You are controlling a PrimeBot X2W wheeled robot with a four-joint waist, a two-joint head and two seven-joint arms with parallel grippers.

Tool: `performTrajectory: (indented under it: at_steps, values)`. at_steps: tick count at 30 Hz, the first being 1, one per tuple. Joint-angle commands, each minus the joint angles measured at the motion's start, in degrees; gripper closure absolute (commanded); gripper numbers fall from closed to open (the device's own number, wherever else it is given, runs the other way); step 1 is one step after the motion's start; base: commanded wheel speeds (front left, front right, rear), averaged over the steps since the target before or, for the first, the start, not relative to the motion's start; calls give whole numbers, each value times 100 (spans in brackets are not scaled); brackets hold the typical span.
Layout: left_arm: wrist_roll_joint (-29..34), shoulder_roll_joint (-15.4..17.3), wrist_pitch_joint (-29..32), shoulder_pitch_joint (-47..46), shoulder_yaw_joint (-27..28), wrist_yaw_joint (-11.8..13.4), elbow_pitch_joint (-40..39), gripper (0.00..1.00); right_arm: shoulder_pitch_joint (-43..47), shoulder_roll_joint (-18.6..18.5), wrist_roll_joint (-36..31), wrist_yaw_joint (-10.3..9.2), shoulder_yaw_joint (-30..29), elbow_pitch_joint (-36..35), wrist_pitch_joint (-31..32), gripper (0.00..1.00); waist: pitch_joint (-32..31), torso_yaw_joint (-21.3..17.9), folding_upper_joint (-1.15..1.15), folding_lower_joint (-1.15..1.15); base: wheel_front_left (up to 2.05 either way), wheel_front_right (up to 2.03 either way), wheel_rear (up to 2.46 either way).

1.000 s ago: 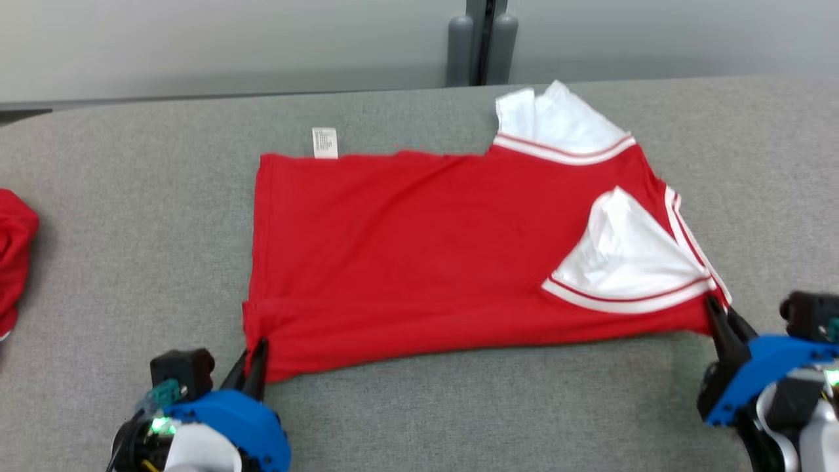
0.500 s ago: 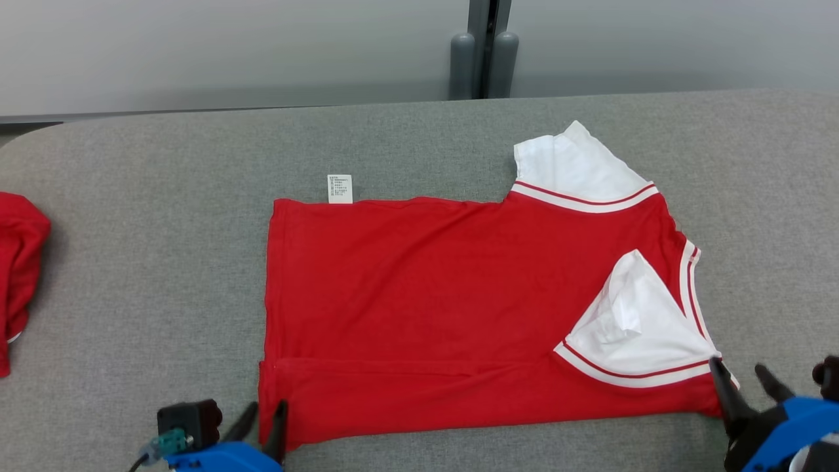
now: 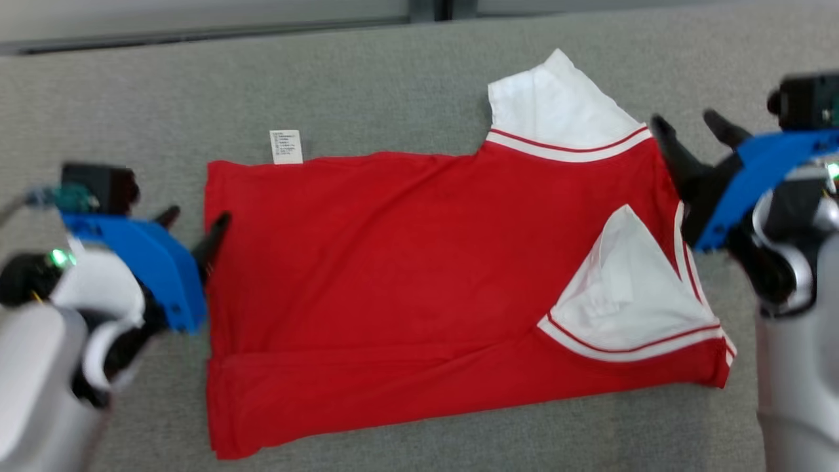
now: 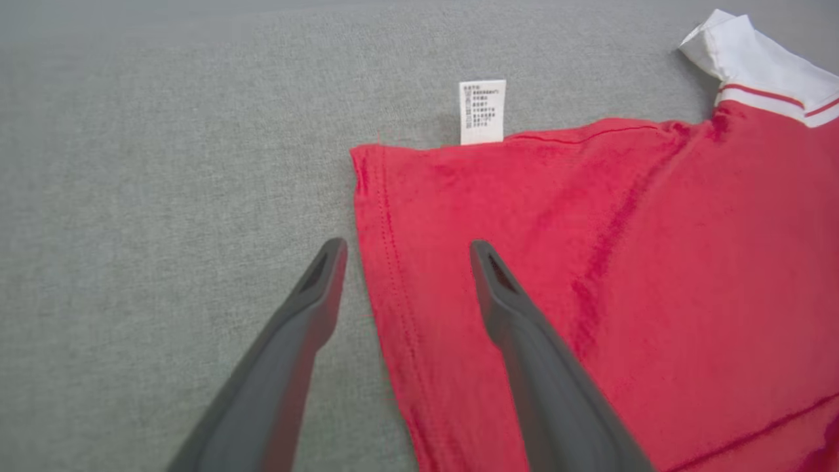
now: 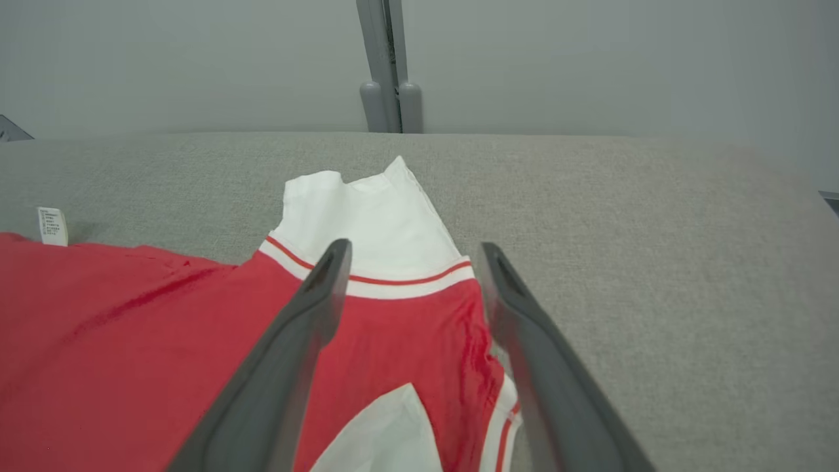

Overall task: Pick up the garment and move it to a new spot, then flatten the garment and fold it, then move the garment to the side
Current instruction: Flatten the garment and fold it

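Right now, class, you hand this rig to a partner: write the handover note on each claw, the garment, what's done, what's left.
Left claw: open, empty, straddling the hem edge of the red garment.
Right claw: open, empty, beside the far white sleeve.
Garment: flat on the grey table, near sleeve folded onto the body, near long edge folded over.
Done: laid out, flattened, first fold apparently made.
Left: remaining folds, then move it aside.
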Motion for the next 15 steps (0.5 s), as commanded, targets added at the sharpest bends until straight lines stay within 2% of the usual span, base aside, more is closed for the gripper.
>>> performTrajectory:
  at_steps: [1, 4, 7, 12, 15]
  values:
    - [-110, 105, 270, -386, 51, -126, 177, 0, -428, -51, 85, 1, 144, 246, 17, 0, 225, 25, 0, -1, 0, 0, 0]
    - [-439, 179, 760, -1061, 211, -243, 546, 0, -1119, -145, 139, 1, 432, 751, -13, 0, 524, -66, 0, -1, 0, 0, 0]
    - [-557, 262, 1086, -1560, 299, -258, 917, 0, -1660, -141, 210, 1, 654, 1241, -190, 0, 735, -169, 0, -1, 0, 0, 0]
    - [-701, 247, 1599, -1923, 234, -202, 1202, 0, -2170, -183, 286, 1, 927, 1991, -506, 0, 941, -305, 0, -1, 0, 0, 0]
    - [-801, 155, 1712, -1977, 234, -193, 1224, 0, -2377, -175, 325, 1, 980, 2338, -707, 0, 1040, -348, 0, -1, 0, 0, 0]
